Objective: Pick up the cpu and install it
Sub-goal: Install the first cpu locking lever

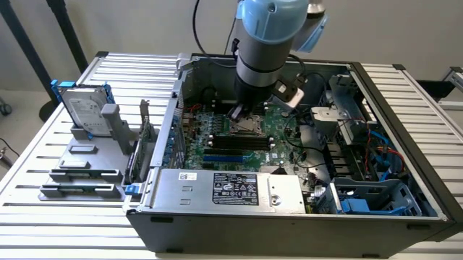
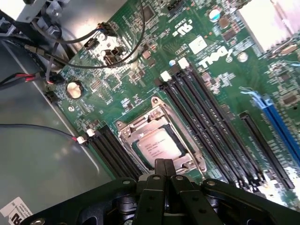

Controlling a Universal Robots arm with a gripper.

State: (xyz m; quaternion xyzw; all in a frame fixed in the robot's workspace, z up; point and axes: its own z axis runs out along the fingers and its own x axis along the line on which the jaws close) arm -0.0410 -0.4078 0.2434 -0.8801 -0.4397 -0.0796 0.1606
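Silvery metal marks the cpu [image 2: 158, 146], which is seen lying flat inside the socket frame [image 2: 161, 136] on the green motherboard [image 2: 140, 79], directly beneath the claw [image 2: 163, 165]. The claw's black fingers [image 2: 159, 169] are pressed fully together, their tips at the near edge of the chip; nothing is gripped between them. In the exterior view the claw [image 1: 242, 111] is lowered into the open computer case [image 1: 289, 216], just above the socket. Black memory slots [image 2: 206, 122] are ranged on both sides of the socket, close by the claw. Well apart from the claw, outside the case, a hard drive [image 1: 85, 111] stands upright in a grey rack [image 1: 83, 173] on the slatted desk [image 1: 43, 146].
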